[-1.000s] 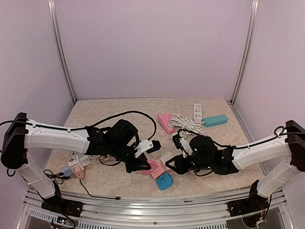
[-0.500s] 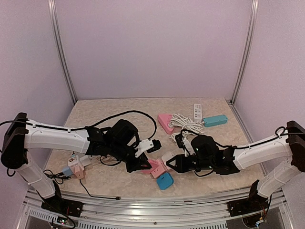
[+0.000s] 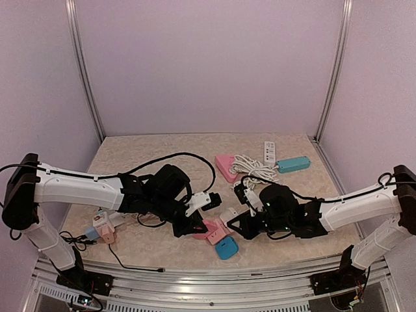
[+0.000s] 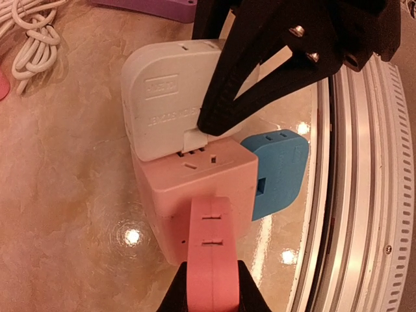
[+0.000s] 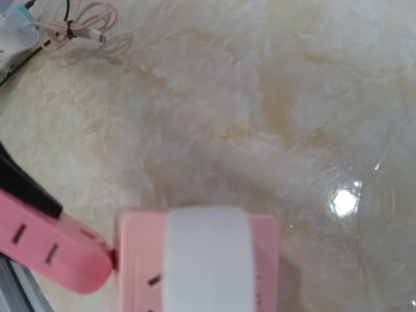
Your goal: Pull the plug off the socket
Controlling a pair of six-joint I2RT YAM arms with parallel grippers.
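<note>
A pink cube socket (image 4: 195, 179) (image 3: 216, 235) lies near the table's front edge with three plugs stuck in it. A flat pink plug (image 4: 211, 253) (image 5: 52, 250) juts from its left side, and my left gripper (image 4: 211, 289) (image 3: 197, 225) is shut on it. A white plug (image 4: 166, 97) (image 5: 207, 260) sits in the top face, with my right gripper (image 4: 218, 120) (image 3: 236, 225) shut on it; the right wrist view does not show its fingers. A blue plug (image 4: 279, 162) (image 3: 227, 247) sits in the side nearest the rail.
A pink wedge-shaped strip (image 3: 225, 166), a coiled white cable (image 3: 253, 168), a white power strip (image 3: 270, 151) and a teal block (image 3: 293, 164) lie at the back right. More adapters (image 3: 104, 227) and black cables lie at the left. The metal rail (image 4: 351, 195) runs just beyond the socket.
Almost nothing: the right arm shifted slightly and settled, and the cube with its plugs nudged a little to the right. Both grips are unchanged.
</note>
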